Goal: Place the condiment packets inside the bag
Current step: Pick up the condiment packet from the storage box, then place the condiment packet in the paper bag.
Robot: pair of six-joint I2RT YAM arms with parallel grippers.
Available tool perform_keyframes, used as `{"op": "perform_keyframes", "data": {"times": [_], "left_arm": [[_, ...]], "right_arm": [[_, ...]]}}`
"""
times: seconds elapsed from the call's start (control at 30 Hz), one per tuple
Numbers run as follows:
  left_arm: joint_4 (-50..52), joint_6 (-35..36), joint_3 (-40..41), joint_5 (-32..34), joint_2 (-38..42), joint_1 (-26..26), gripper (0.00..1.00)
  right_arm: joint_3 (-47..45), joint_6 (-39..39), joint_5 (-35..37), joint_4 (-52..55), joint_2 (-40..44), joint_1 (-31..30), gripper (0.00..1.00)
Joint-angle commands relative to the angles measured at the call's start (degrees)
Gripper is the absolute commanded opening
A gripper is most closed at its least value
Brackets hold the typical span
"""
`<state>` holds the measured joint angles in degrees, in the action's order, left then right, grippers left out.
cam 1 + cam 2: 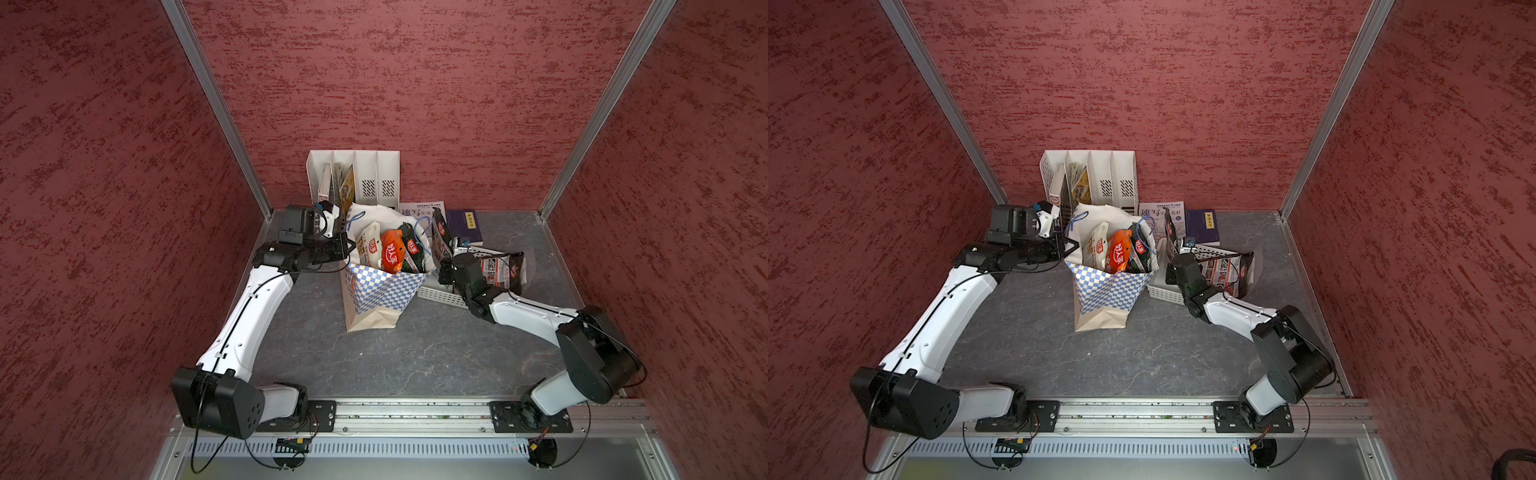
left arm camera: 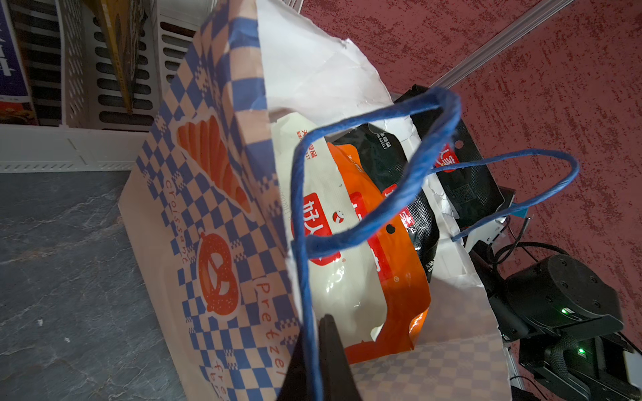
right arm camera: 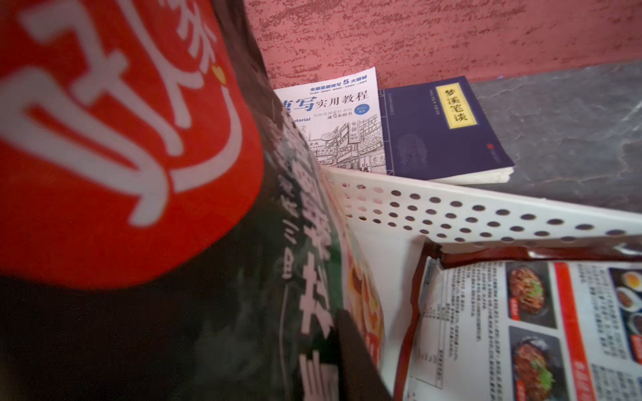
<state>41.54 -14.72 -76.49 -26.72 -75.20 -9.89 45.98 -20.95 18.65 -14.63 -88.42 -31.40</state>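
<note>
a: where does the bag (image 1: 374,291) sit from the right gripper (image 1: 444,264)?
b: just to its left, mouth up, beside the white basket (image 1: 440,296). the right arm is the nearer one.
a: and the jaws?
b: clamped on a black packet (image 1: 441,237), long axis upright, slightly tilted. a second packet (image 1: 500,270) lies flat in the basket. across the bag, the left gripper (image 1: 347,247) pinches the bag's rim, closed.
</note>
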Motion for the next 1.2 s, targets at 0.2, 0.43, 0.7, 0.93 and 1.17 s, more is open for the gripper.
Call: {"op": "perform_keyframes", "data": {"times": [0.2,0.43,0.7,0.93,1.17], "left_arm": [[-4.33,0.68,-0.22,-0.09,2.42,0.31,0.0],[-4.66,0.52,-0.15,-0.24,2.51,0.4,0.0],[-5.23,0.15,0.27,-0.61,2.51,0.4,0.0],[-4.97,0.22,0.03,-0.7,2.35,0.4,0.0],[-4.55,0.55,-0.06,0.02,2.68,0.48,0.0]], "right_arm": [[-2.32,9.61,2.04,4.23,19.79,0.03,0.0],[7.78,16.89,-4.43,14.85,32.43,-1.53,0.0],[25.23,21.58,-15.02,15.78,27.81,-11.14,0.0],[31.42,13.88,-25.29,8.21,18.28,-13.06,0.0],[31.72,5.82,-23.99,5.9,9.91,-13.24,0.0]]}}
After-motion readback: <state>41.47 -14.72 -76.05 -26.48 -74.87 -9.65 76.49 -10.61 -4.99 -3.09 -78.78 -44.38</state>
